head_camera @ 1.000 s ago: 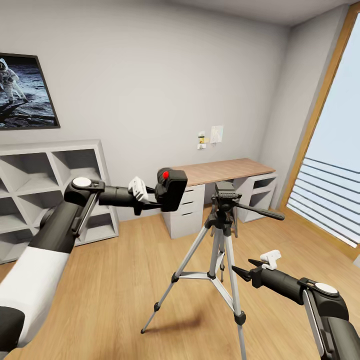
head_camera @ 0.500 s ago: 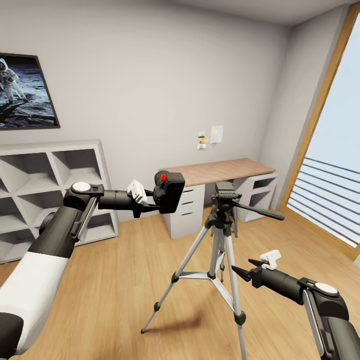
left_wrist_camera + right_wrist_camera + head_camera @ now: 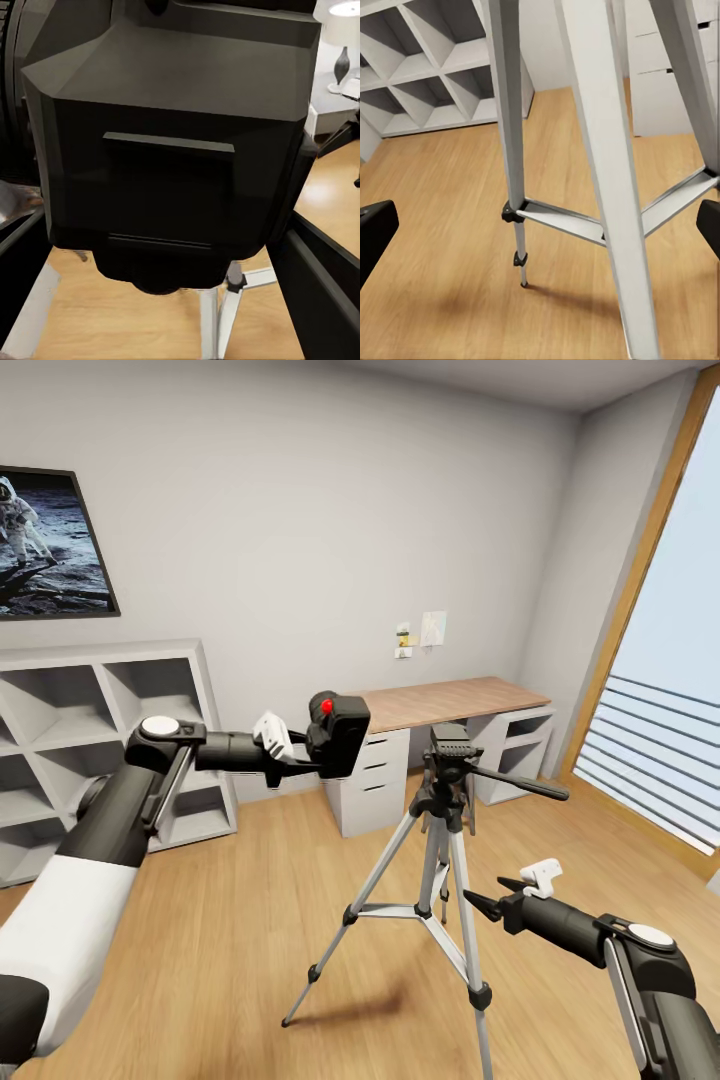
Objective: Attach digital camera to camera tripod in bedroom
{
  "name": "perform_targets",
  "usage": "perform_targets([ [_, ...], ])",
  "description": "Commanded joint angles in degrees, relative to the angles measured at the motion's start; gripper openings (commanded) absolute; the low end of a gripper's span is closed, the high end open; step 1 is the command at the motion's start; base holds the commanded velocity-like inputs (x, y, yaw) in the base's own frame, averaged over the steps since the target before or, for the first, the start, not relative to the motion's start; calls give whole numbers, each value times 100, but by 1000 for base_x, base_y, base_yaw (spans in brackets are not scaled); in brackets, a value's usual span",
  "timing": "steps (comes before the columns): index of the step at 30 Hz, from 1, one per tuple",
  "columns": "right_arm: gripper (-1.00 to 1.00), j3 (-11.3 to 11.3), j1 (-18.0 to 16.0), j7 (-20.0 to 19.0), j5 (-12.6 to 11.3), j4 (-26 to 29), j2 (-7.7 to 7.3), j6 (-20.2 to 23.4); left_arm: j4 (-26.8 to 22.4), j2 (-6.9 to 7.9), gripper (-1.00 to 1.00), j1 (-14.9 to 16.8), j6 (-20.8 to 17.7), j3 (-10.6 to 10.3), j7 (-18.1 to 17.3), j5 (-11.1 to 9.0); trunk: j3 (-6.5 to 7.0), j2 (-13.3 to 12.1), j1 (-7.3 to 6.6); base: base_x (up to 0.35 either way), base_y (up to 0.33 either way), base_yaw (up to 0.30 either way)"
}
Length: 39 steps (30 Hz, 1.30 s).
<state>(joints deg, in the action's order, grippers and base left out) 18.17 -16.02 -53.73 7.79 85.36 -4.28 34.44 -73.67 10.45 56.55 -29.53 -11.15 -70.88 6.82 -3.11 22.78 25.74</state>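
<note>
- Holding the digital camera out in front of the robot, the left pincer is clamped on the camera body, with the red button on top and the body roughly upright.
- In the left wrist view the digital camera sits between the two dark fingers, its underside facing the floor, with part of a tripod leg showing below it.
- The camera tripod stands on the plank floor of the bedroom, its three legs spread and its black head at about the same height as the camera.
- The relation that matters: the head lies to the right of the held camera, apart from it with a clear gap between, and perhaps slightly lower than the camera's underside. How much depth separates them cannot be told from the head view.
- The pan handle runs out to the right from the head, away from the camera, so it should not bar a sideways approach from the left.
- The right pincer hangs low beside the tripod's legs, open and carrying nothing; in the right wrist view the camera tripod legs and centre braces stand close ahead of it.
- The left arm is judged the one to finish the job: carry the camera rightward over the head, then lower it squarely onto the top plate.
</note>
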Motion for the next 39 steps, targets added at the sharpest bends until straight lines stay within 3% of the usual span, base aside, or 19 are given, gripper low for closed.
perform_targets([
  [1, 100, 6, -9, -35, 45, 5, 3, 19, -1, 0, -100, 40, -25, 6, -15, 19, -14, 14, 4, 0, 0, 0],
  [11, 100, 0, -14, 6, 47, -1, 6, -5, 18, -7, -100, 454, 55, 41, 26, 7, -14, 14, 4, 0, 0, 0],
  [18, 100, -5, -12, 10, 47, -2, 6, -7, 23, -6, -100, 446, -48, 53, 42, -5, -14, 14, 4, 0, 0, 0],
  [25, 100, 0, -14, 16, 49, 1, 7, -8, 31, 0, -100, 336, -181, 57, 169, -17, -14, 14, 4, 0, 0, 0],
  [32, 100, 4, -9, 31, 55, 44, 7, -8, 63, -12, -100, 92, -324, 66, 526, -49, -14, 14, 4, 0, 0, 0],
  [39, 100, 13, -7, 53, 56, 88, 7, -8, 64, -13, -100, -217, -873, 111, 961, -56, -14, 14, 4, 0, 0, -1],
])
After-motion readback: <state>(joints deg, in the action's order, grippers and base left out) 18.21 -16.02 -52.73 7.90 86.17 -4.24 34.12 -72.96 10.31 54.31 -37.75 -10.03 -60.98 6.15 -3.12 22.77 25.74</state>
